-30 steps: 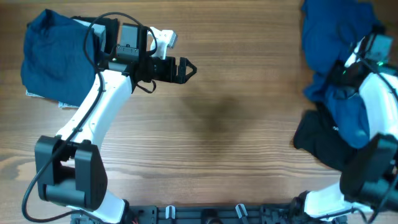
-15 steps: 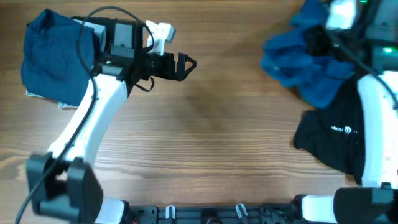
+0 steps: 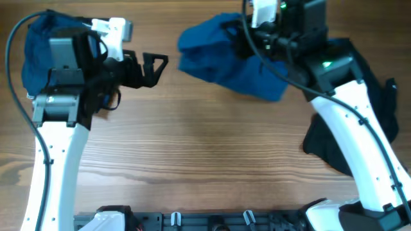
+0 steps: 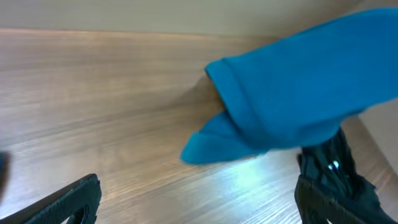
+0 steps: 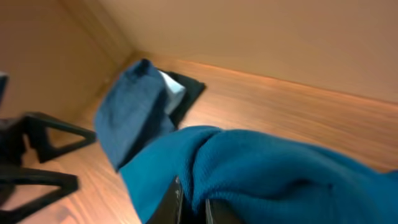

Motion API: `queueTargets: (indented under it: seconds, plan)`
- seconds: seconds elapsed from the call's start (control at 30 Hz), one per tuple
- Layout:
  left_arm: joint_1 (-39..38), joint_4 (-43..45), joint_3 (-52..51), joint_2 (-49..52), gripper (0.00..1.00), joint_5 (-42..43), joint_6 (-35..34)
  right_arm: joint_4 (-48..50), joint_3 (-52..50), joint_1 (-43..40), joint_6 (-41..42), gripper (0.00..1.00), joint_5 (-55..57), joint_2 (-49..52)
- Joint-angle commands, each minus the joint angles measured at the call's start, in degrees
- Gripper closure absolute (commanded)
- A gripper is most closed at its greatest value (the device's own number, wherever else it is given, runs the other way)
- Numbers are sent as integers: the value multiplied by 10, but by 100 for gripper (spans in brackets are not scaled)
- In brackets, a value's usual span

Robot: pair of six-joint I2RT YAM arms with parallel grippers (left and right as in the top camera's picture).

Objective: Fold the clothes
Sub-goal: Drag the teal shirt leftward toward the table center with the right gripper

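- Table: the middle stretch of wood is bare, with no garment spread flat on it. We judge the task to be early or mid-way.
- Blue shirt: it hangs bunched from the right arm, toward the far middle of the table. Its lower tip is well above the wood. It is not laid out and not folded.
- Black garment: it lies crumpled at the right edge, partly under the right arm, and looks untouched.
- Blue bundle: it sits compact at the far left corner, behind the left arm. We judge it likely done already.
- Right gripper: clenched on the blue shirt, with cloth piled over the fingers.
- Left gripper: released, jaws wide, holding nothing, pointing toward the shirt but well apart from it.
- Count: two blue garments. We see black cloth as one heap, possibly more pieces, which we cannot separate. Two grippers.
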Motion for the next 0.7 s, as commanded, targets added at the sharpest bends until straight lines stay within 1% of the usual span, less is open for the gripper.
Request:
queueTargets:
  seconds: [0.0, 0.13, 0.27, 0.4, 0.63, 0.67]
  plan:
    - [37, -29, 9, -24, 0, -2, 7, 46, 22, 55, 91, 96, 82, 2]
    - [81, -47, 9, -42, 0, -2, -1, 85, 22, 100, 142, 96, 136, 24]
    - [117, -57, 9, -59, 0, -2, -8, 130, 21, 132, 160, 96, 143, 65]
    - [140, -69, 9, -75, 0, -2, -8, 184, 21, 146, 180, 96, 156, 111]
    - [156, -71, 9, -79, 0, -2, -8, 332, 21, 147, 205, 96, 173, 195]
    - [156, -71, 9, -78, 0, -2, -8, 386, 21, 148, 205, 96, 178, 224]
